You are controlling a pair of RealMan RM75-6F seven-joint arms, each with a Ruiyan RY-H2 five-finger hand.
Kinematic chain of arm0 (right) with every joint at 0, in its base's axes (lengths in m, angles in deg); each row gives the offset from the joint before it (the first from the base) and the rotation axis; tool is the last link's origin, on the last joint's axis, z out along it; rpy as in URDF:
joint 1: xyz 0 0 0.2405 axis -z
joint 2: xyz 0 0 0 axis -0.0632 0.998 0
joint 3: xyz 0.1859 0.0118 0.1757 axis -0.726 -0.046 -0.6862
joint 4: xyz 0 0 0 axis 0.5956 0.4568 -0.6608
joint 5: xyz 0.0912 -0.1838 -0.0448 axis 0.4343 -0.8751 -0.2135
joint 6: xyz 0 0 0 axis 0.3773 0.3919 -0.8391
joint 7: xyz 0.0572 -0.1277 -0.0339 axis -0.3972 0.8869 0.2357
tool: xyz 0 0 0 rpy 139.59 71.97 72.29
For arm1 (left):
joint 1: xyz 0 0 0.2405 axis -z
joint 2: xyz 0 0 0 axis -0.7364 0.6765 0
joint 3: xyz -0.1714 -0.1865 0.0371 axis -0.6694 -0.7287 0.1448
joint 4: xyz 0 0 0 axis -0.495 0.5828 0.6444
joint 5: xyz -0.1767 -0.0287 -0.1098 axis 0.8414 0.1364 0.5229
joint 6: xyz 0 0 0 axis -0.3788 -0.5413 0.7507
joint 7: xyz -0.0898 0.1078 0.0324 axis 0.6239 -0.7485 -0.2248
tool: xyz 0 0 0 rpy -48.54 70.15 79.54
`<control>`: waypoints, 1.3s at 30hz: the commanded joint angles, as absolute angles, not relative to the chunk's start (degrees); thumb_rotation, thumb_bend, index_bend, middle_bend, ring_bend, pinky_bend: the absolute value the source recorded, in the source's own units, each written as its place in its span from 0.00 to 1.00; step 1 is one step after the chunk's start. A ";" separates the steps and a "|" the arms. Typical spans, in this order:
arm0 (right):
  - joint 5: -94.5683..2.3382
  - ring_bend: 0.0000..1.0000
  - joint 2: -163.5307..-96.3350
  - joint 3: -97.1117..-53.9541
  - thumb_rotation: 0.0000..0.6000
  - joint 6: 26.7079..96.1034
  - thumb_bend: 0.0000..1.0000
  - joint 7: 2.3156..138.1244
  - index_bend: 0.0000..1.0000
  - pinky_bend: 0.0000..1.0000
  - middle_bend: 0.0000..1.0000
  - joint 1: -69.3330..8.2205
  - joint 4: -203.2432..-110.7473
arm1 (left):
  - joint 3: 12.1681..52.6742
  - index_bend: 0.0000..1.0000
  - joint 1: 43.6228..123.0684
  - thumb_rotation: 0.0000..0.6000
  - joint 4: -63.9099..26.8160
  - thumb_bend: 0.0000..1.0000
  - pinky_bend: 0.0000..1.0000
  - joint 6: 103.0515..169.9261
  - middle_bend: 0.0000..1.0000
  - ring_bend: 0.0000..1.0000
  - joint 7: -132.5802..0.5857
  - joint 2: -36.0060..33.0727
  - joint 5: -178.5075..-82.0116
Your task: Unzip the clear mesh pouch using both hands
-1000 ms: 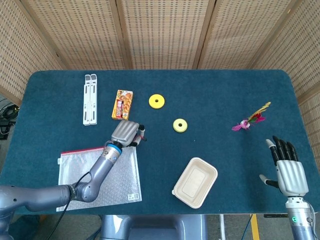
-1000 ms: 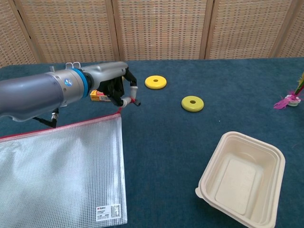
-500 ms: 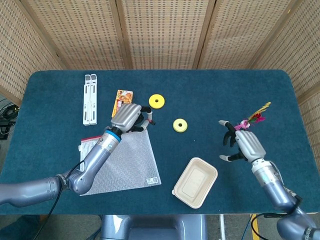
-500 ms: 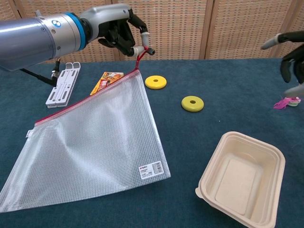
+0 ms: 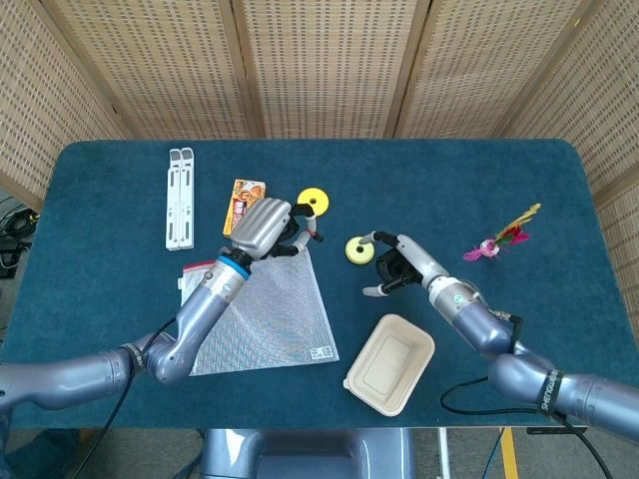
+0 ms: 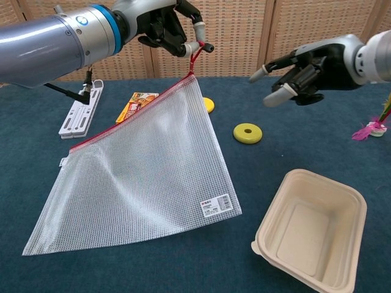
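I have the clear mesh pouch [image 6: 140,177] hanging by one corner from my left hand [image 6: 165,24], which pinches the red zipper pull [image 6: 195,58] between its fingertips; the pouch's lower edge lies on the blue table [image 5: 449,180], left of centre. The chest view shows the lift plainly, with the pouch tilted and its red zipper band running down to the left. The head view flattens this: there the pouch [image 5: 270,319] reads as a grey triangle under my left hand [image 5: 262,228], and the pull is too small to make out.

My right hand [image 6: 299,64] is raised in the air to the right of the pouch corner, fingers spread, touching nothing. From the head view it [image 5: 394,264] sits just right of one yellow disc.

I count two yellow discs: the nearer one [image 6: 247,132] shows whole in both views, while the farther one [image 5: 314,202] is half hidden behind the pouch in the chest view. There is one beige clamshell tray [image 6: 311,229], one snack packet [image 5: 245,207], one white folding stand [image 5: 180,198] and one feathered shuttlecock [image 5: 497,242], whose full plume only the head view shows.
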State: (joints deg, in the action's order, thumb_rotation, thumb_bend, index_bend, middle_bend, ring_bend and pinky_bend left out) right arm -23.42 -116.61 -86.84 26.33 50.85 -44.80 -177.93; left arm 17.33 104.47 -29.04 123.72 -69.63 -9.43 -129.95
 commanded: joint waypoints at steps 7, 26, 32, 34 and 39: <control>-6.90 0.87 -121.08 -85.21 1.00 24.13 0.16 48.89 0.35 0.95 0.85 -55.44 -173.44 | 17.59 0.85 105.71 1.00 -27.89 0.57 1.00 125.35 1.00 0.96 -70.09 -11.97 -129.93; 3.94 0.87 -125.40 -83.56 1.00 27.98 0.22 50.86 0.43 0.95 0.85 -61.51 -171.07 | 16.66 0.85 106.89 1.00 -25.44 0.57 1.00 127.65 1.00 0.96 -68.28 -15.08 -130.58; 5.20 0.87 -126.61 -84.94 1.00 28.05 0.25 49.91 0.46 0.95 0.86 -61.49 -170.21 | 16.72 0.85 106.81 1.00 -26.02 0.57 1.00 128.16 1.00 0.96 -67.58 -15.25 -131.13; 5.51 0.88 -126.86 -85.09 1.00 28.12 0.27 49.92 0.47 0.95 0.86 -61.53 -170.14 | 16.71 0.85 106.81 1.00 -26.07 0.57 1.00 128.37 1.00 0.96 -67.58 -15.30 -131.25; 5.88 0.88 -127.47 -85.43 1.00 28.61 0.34 50.21 0.50 0.95 0.87 -61.58 -170.09 | 16.44 0.85 106.70 1.00 -26.74 0.57 1.00 128.54 1.00 0.96 -67.35 -15.06 -130.95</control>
State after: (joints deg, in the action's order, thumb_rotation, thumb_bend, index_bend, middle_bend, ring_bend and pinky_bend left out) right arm 5.86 -127.43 -85.40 28.58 50.18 -61.57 -170.10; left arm 16.46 106.71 -26.73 128.53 -67.35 -15.08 -130.97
